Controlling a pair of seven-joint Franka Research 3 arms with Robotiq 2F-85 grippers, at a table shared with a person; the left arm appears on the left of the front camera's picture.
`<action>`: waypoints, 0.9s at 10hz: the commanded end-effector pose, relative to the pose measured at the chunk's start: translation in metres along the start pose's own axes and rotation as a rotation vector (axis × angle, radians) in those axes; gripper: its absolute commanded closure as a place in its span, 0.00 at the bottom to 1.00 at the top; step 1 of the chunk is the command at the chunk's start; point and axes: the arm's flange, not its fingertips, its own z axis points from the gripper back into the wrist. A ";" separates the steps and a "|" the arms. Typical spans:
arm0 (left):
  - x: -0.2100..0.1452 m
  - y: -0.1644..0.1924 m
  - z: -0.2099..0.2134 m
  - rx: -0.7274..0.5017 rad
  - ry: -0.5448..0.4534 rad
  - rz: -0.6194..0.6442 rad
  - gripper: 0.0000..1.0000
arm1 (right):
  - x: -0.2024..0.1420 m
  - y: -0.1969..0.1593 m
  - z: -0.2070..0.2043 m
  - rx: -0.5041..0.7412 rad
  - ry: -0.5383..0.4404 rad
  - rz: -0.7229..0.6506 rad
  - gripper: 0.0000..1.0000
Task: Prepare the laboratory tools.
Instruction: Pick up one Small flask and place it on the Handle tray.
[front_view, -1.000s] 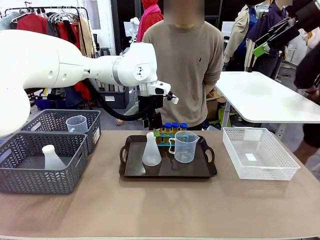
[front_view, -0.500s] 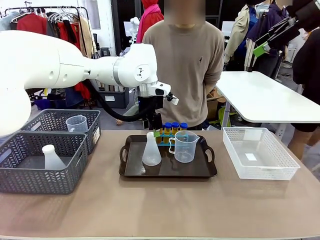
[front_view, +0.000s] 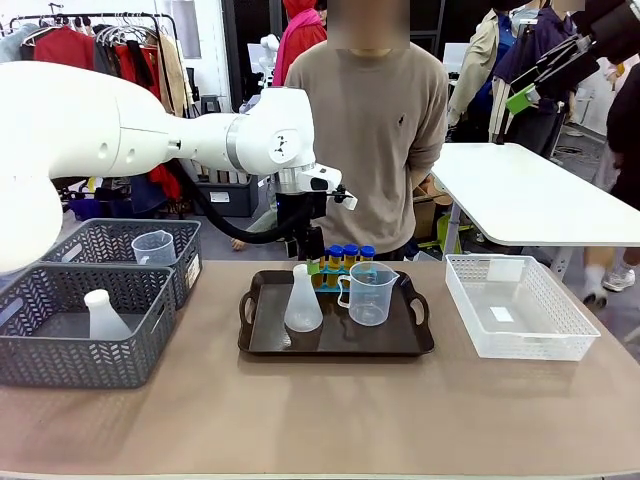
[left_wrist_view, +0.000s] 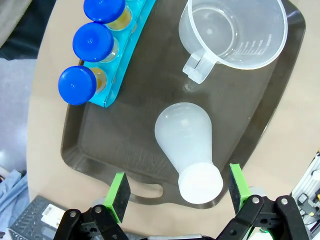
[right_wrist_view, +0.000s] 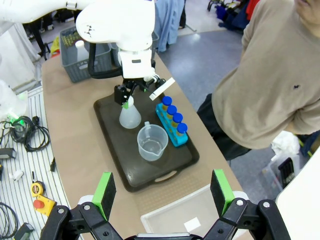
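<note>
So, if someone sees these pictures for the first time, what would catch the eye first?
First, the big white left arm reaching from the left across the table, its open left gripper hanging above the white conical flask on the dark tray. Next, the bright blue-capped tubes in their blue rack at the tray's far edge, beside the clear beaker. Behind the tray stands a person.
</note>
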 end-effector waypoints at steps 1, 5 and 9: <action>-0.001 -0.006 0.012 0.008 -0.031 -0.005 0.00 | 0.001 0.000 0.001 0.004 -0.011 0.005 0.00; -0.035 -0.024 0.079 -0.052 -0.252 -0.016 0.00 | 0.001 0.000 0.001 0.004 -0.011 0.005 0.00; -0.067 -0.039 0.157 0.031 -0.504 -0.129 0.00 | 0.001 0.000 0.001 0.004 -0.011 0.005 0.00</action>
